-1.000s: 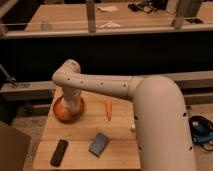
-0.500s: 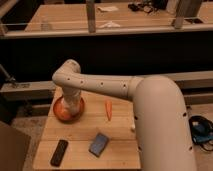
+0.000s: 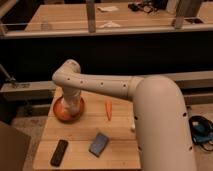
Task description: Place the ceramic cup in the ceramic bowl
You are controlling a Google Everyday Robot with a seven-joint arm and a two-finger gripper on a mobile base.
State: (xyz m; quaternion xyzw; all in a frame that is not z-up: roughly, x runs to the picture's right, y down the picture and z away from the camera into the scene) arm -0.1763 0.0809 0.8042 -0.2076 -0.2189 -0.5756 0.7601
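A thick white robot arm (image 3: 150,100) fills the lower right of the view. It reaches left across a wooden tabletop (image 3: 120,135), bends at an elbow above the tabletop's far left corner, and turns straight down. Behind the tabletop runs a long dark counter (image 3: 125,55) with a pale rail along its top.

The ceramic bowl (image 3: 60,112), round, shallow and orange-red, sits on the far left part of the tabletop, close to its left edge. The end effector (image 3: 71,104) hangs directly over the bowl's middle and dips inside its rim, covering much of the interior. I cannot tell whether the end effector is apart, together or clamped on something. The ceramic cup cannot be picked out from the pale wrist.

Near the front edge lies a flat blue-grey rectangular object (image 3: 99,144). To its left, well apart from the bowl, is a flat black rectangular object (image 3: 59,152). A thin orange carrot-like stick (image 3: 108,110) lies to the right of the bowl, not touching it.
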